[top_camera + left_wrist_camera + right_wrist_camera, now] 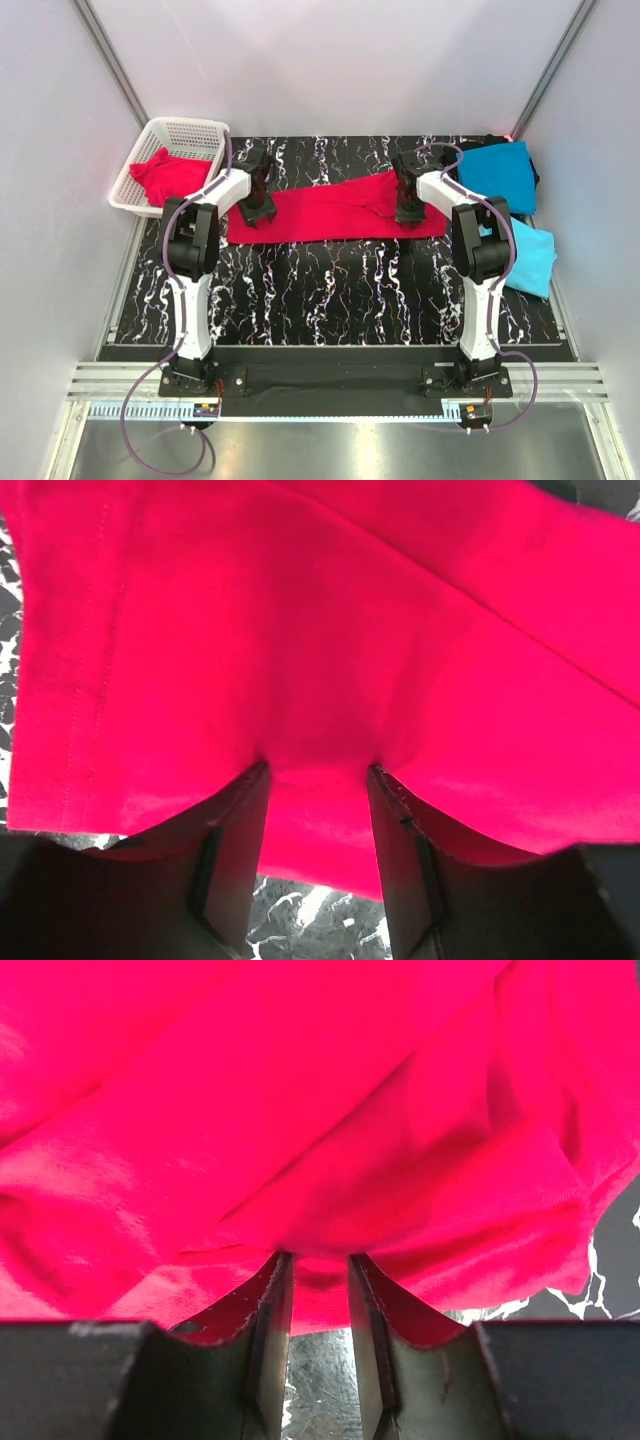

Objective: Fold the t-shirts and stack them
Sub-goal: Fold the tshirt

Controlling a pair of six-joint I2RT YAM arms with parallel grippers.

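Top external view: a red t-shirt [330,212] is drawn out into a long band across the far half of the black marbled table [330,290], running from the left gripper [258,200] to the right gripper [408,203], each of which sits on one end of it. At the far left corner a white mesh basket [185,125] holds a crumpled red t-shirt [165,175]. At the far right corner lies a teal-blue t-shirt [495,168], and a sky-blue t-shirt [532,255] lies nearer along the right edge, behind the right arm (whether the two touch cannot be told). Left wrist view: the two dark fingers [235,850] stand fairly wide apart, and the red cloth lies flat beneath and between their tips; a stitched hem runs down the left side, and the marbled tabletop shows below the cloth between the fingers. Right wrist view: the fingers [268,1320] stand closer together, clamped on a bunched, creased fold of the same red cloth, which fills nearly the whole picture; a strip of tabletop shows at the lower right.
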